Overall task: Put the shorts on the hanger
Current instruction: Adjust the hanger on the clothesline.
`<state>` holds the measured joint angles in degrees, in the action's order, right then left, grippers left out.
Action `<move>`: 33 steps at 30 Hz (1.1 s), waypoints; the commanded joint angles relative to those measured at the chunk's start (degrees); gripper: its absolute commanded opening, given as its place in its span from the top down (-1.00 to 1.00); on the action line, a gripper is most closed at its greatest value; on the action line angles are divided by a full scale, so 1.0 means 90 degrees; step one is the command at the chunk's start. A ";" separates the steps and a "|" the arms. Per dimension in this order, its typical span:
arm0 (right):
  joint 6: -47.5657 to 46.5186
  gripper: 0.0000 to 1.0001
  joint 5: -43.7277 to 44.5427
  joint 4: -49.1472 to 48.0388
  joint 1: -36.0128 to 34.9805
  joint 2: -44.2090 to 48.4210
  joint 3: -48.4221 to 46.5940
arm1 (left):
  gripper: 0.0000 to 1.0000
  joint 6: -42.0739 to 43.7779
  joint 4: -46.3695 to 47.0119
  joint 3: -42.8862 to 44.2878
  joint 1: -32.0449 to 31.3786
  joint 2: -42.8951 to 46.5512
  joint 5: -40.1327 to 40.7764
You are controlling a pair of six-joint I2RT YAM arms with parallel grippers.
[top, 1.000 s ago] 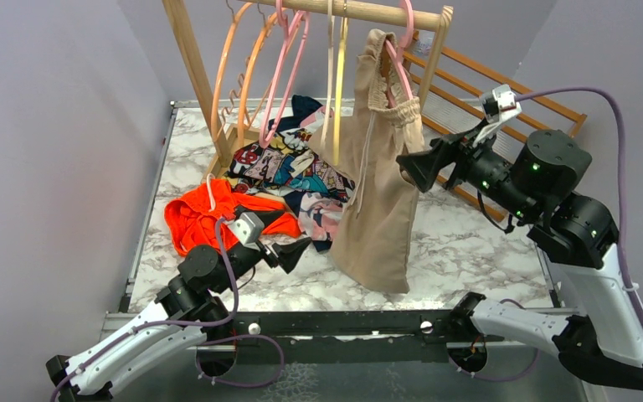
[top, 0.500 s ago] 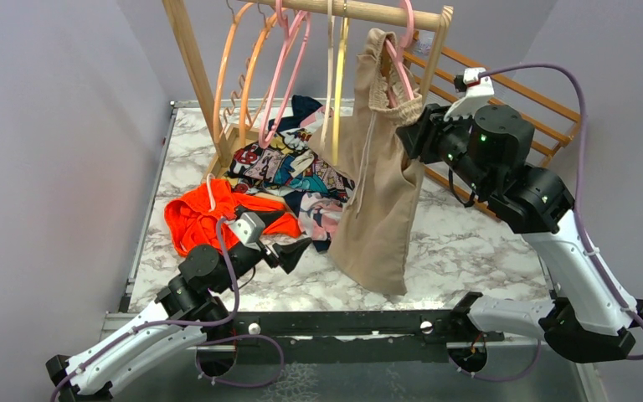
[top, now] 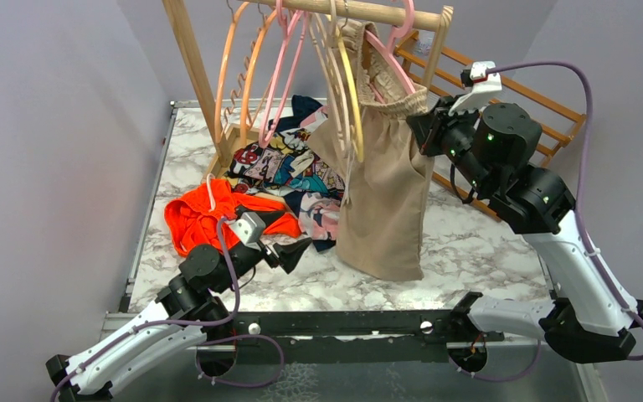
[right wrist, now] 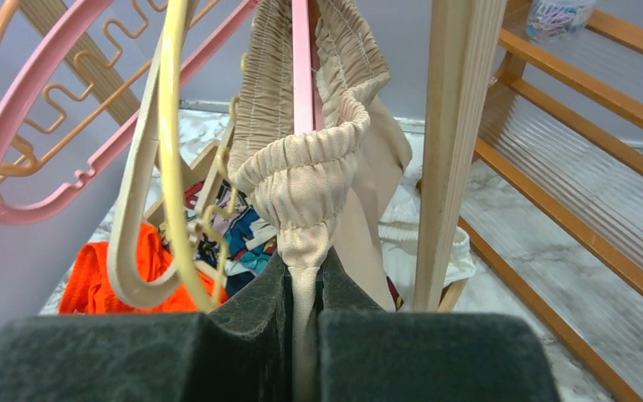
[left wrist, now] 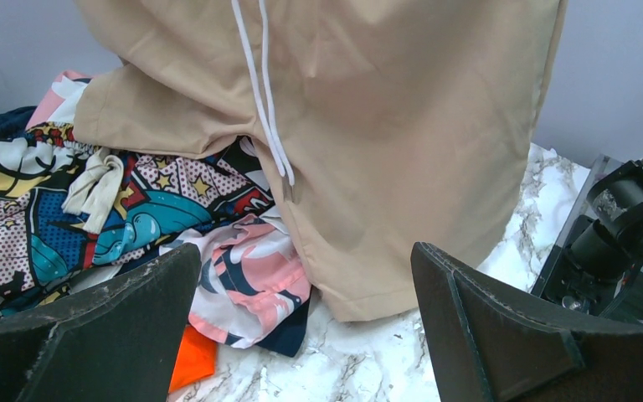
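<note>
The right tool (right wrist: 304,280) is pressed together on a fold of the beige soft fabric shorts (right wrist: 301,180), pinching the cloth just below the gathered elastic waistband (right wrist: 335,138). One arm of the pink plastic hanger (right wrist: 301,59) runs up through the waistband opening right above the pinch. Seen from above, that hanger hangs from the round wooden rail (top: 368,12) of a wooden clothes rack (top: 191,63). The shorts hang from it in a long baggy drop, and their lower hem hangs above the white marbled desk (top: 477,243). Just left of the shorts a pale yellow plastic hanger (top: 353,92) swings at a tilt, with orange hangers (top: 226,71) and further pink ones farther left on the same rail. Behind the right arm stands a slatted wooden shelf (top: 515,84). The left tool (left wrist: 306,251) is spread wide and holds nothing. It sits well above the near part of the desk, facing the shorts' lower half and their dangling white drawstring (left wrist: 264,100). A comic-print cloth (top: 289,172) lies heaped at the foot of the rack, touching the shorts, and a bright orange garment (top: 205,213) lies beside the left tool.
</note>
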<state>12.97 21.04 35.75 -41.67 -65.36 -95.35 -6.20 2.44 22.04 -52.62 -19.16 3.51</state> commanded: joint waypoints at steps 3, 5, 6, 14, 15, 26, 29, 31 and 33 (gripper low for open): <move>0.0026 0.99 0.1063 -0.0650 0.0001 -0.0006 -0.0337 | -0.98 0.0029 0.0039 0.0002 -0.0013 0.0021 0.0010; 0.0039 0.99 0.1239 -0.0466 0.0001 -0.0082 -0.0444 | -0.98 0.0043 0.0034 -0.0001 -0.0013 0.0011 0.0020; 0.0057 0.99 0.1324 -0.0361 0.0004 -0.0111 -0.0487 | -0.98 0.0052 0.0041 0.0002 -0.0014 0.0005 0.0018; 0.0360 0.98 0.1342 0.0053 0.0001 0.0011 -0.0355 | -0.98 0.0093 0.0055 0.0013 -0.0018 -0.0151 0.0006; 0.0420 0.99 0.1247 0.0068 0.0001 0.0059 -0.0294 | -0.98 0.0098 0.0054 0.0014 -0.0018 -0.0167 0.0010; 0.1117 0.67 0.0550 0.0303 0.0001 0.0237 0.0032 | -0.98 0.0112 0.0088 0.0020 -0.0018 -0.0231 -0.0012; 0.1074 -0.04 0.0164 0.0238 0.0001 0.0299 0.0074 | -0.98 0.0103 0.0067 0.0022 -0.0015 -0.0212 -0.0017; 0.0984 -0.38 -0.0061 0.0205 0.0001 0.0359 0.0055 | -0.98 0.0108 0.0057 0.0019 -0.0016 -0.0183 -0.0003; 0.0819 -0.64 -0.0281 0.0186 0.0001 0.0403 -0.0008 | -0.98 0.0103 0.0042 0.0021 -0.0016 -0.0141 0.0016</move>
<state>21.69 24.03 39.59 -41.89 -63.64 -94.96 -5.91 2.44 22.04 -52.62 -21.21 3.53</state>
